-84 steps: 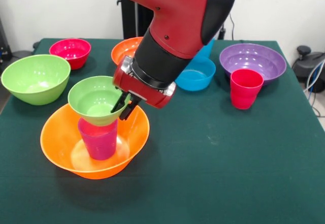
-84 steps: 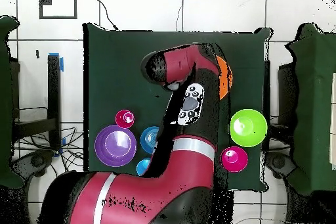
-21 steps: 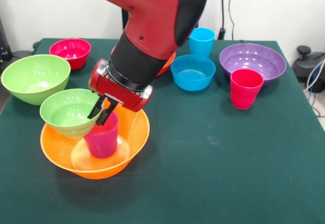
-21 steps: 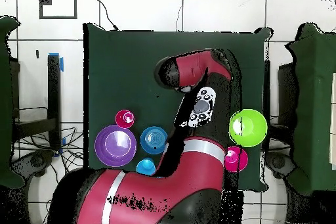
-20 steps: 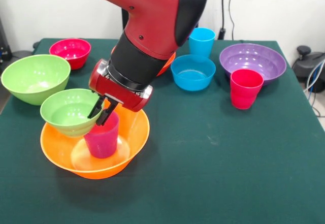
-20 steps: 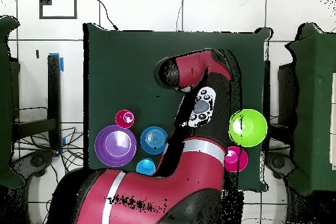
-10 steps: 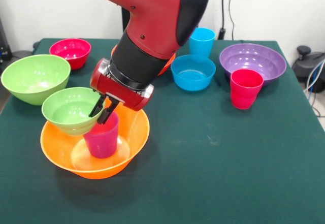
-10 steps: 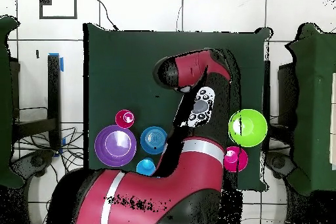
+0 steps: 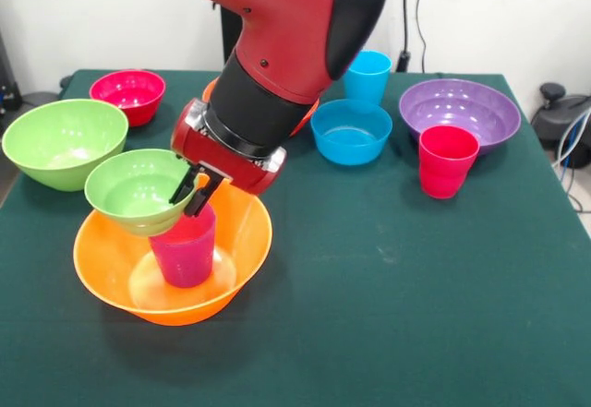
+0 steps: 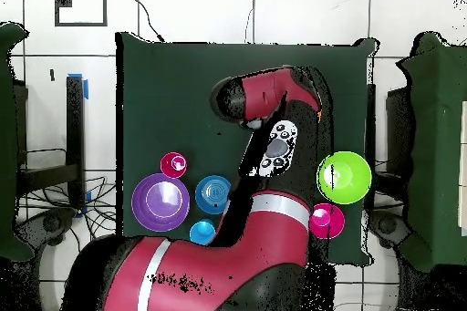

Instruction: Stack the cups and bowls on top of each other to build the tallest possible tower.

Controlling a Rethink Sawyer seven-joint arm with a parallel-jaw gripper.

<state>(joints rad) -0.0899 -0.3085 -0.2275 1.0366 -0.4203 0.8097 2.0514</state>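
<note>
My gripper is shut on the right rim of the small lime green bowl and holds it slightly tilted. The bowl hangs over the left side of the purple-magenta cup. That cup stands upright inside the large orange bowl at the table's front left. I cannot tell whether the green bowl touches the cup's rim. In the overhead view the arm hides all three.
Large lime green bowl and small pink-red bowl stand at the left. Red-orange bowl shows behind the arm. Small blue bowl, sky blue cup, purple bowl and red-pink cup stand at the right.
The green bowl was on top of the cup, then was carried a little left, over its left side. In the last second it rose a little and moved back right towards the cup.
</note>
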